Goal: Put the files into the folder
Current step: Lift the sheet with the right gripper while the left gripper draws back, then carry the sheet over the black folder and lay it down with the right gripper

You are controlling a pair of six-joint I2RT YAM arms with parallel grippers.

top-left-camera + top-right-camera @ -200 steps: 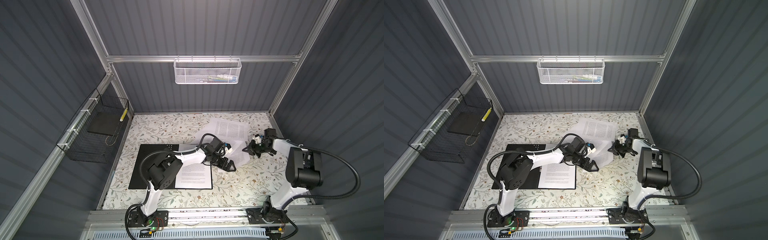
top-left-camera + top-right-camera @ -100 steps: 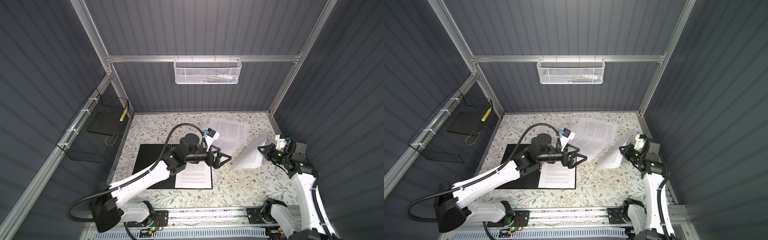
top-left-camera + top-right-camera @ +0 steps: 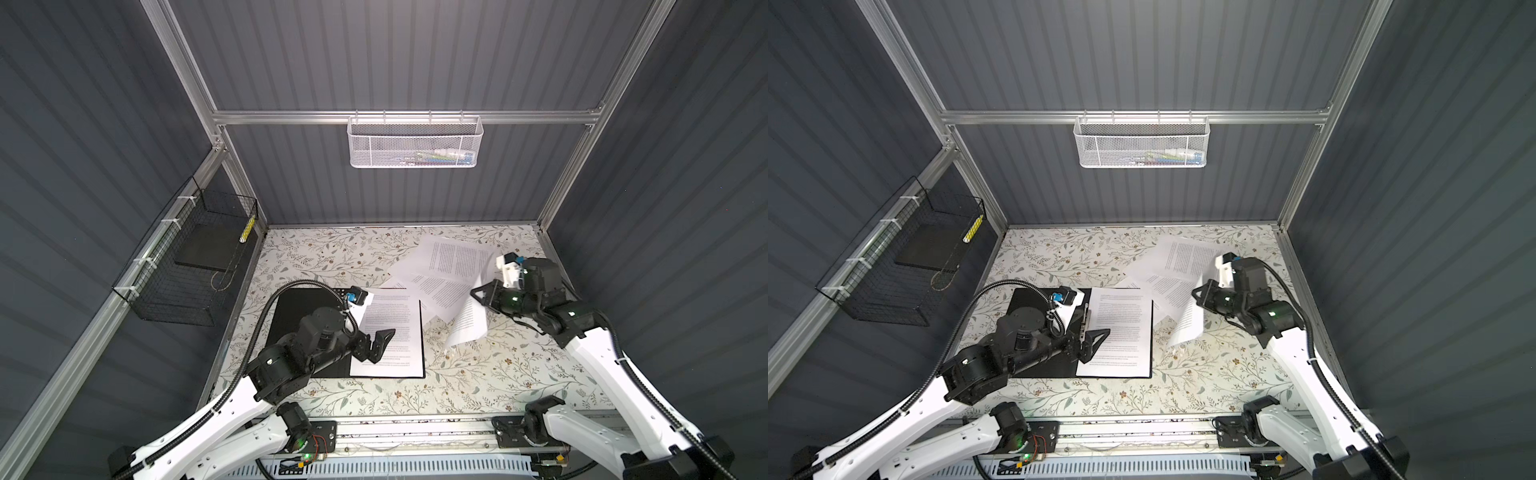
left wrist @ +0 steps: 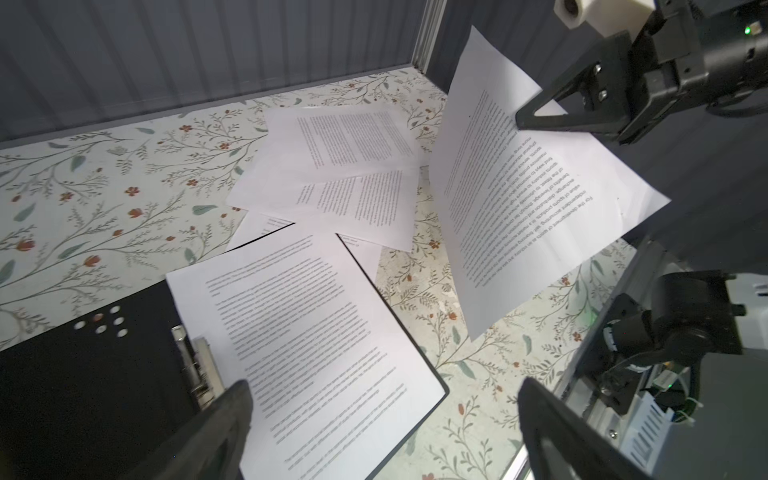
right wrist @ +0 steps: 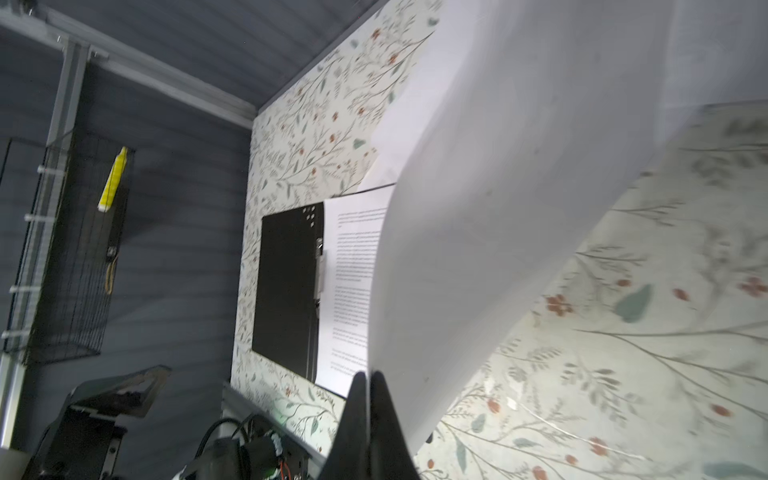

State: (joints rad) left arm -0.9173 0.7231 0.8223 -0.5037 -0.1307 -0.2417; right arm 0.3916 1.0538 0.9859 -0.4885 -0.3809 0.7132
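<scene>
At 9 o'clock on the flowered surface: folder lying open, black inside up, small dots at one far corner, metal clip along the spine.
Folder's 3 o'clock half: one printed sheet lying flat, text up, square with the cover, one long edge just beside the clip.
Left jaws: spread wide, grasping nothing, above that sheet's 9 o'clock edge near the clip.
Right jaws: clenched on the edge of a second sheet, at 3 o'clock of the folder.
Held sheet: lifted and curling, hanging down from the grip, printed side turned toward the folder; whether its low corner touches the surface cannot be told.
Loose sheets: at 1 o'clock of the folder, overlapping, flat on the surface, text up; the nearest ones reach the folder's far corner.
Left wall: black wire basket with a dark flat slab inside.
</scene>
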